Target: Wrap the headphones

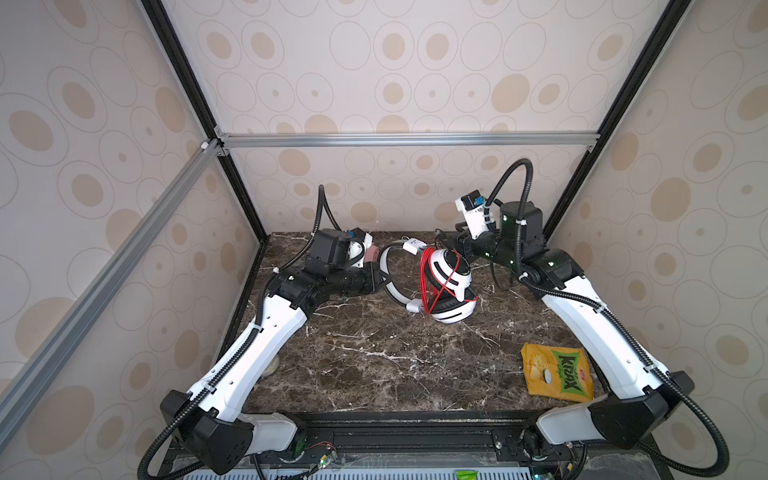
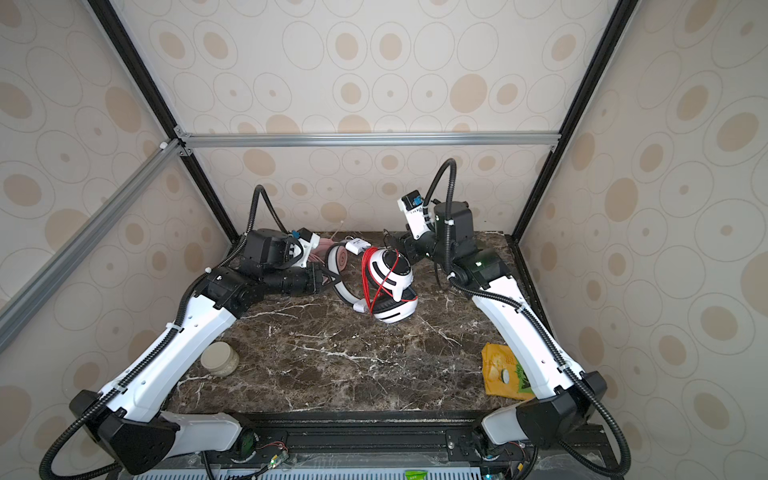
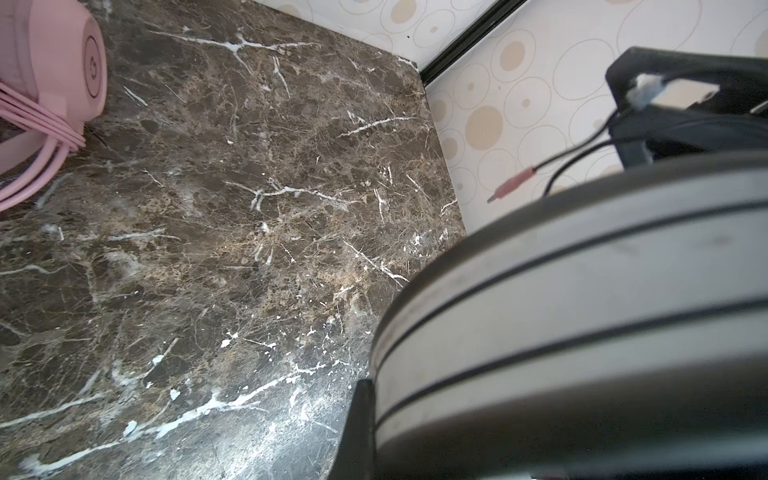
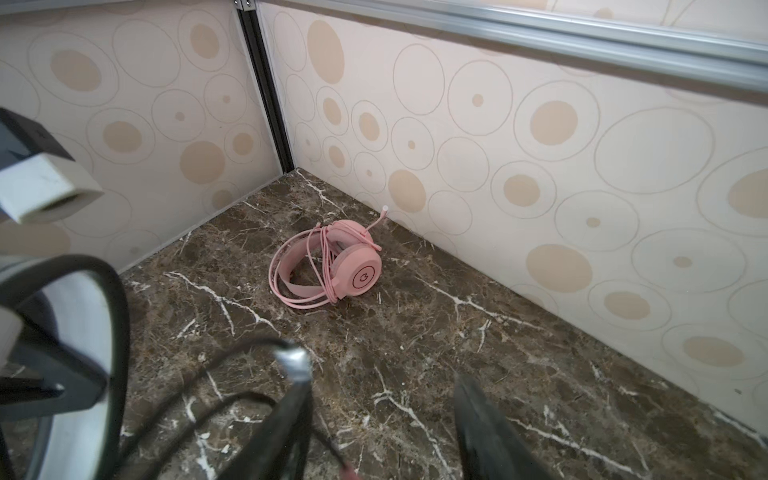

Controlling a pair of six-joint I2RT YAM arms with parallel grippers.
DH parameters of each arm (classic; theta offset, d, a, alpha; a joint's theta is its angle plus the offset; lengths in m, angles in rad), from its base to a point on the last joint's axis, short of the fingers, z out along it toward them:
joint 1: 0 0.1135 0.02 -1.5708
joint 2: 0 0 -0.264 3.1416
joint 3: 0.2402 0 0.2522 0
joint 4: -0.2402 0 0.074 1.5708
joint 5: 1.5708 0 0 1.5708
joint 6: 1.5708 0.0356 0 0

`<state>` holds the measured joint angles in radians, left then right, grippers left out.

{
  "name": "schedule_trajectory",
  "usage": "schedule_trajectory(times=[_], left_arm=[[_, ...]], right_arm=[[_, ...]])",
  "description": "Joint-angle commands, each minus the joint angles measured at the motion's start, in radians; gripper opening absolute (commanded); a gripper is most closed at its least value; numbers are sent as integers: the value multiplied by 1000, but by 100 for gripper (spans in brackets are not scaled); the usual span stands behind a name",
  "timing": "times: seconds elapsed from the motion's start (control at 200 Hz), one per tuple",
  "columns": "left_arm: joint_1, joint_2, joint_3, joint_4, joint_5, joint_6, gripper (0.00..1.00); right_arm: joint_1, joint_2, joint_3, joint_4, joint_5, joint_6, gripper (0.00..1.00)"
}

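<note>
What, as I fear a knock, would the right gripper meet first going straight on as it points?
Ahead of the right gripper lies bare table, then likely the pink headset by the back wall; depth is unclear.

The yellow-and-green snack packet on the bench reads "KRAX"; its smaller print is illegible.

At twelve o'clock from me the white-and-black headset is held up by its headband in my left gripper, earcups stacked, thin red cable looped around them. At eleven o'clock I see the pink headset, its pink cable wound round it.
</note>
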<state>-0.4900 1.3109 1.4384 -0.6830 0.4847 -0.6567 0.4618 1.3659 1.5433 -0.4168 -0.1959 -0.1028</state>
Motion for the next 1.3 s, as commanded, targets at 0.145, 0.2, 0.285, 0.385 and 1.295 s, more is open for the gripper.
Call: schedule_trajectory(times=[0.145,0.2,0.285,0.385,1.295], left_arm=[[0,-17,57,-35,-8,71,0],[0,-15,60,-42,-39,78,0],[0,-17,61,-48,-52,80,0],[1,-17,63,-65,-81,84,0],[0,27,236,-160,-443,-91,0]], right_arm=[[5,-177,-127,130,-319,-171,69],[5,-204,-157,147,-300,-170,69],[4,-253,-192,177,-279,-154,71],[0,-307,-225,206,-333,-129,72],[11,-200,-145,77,-395,928,53]])
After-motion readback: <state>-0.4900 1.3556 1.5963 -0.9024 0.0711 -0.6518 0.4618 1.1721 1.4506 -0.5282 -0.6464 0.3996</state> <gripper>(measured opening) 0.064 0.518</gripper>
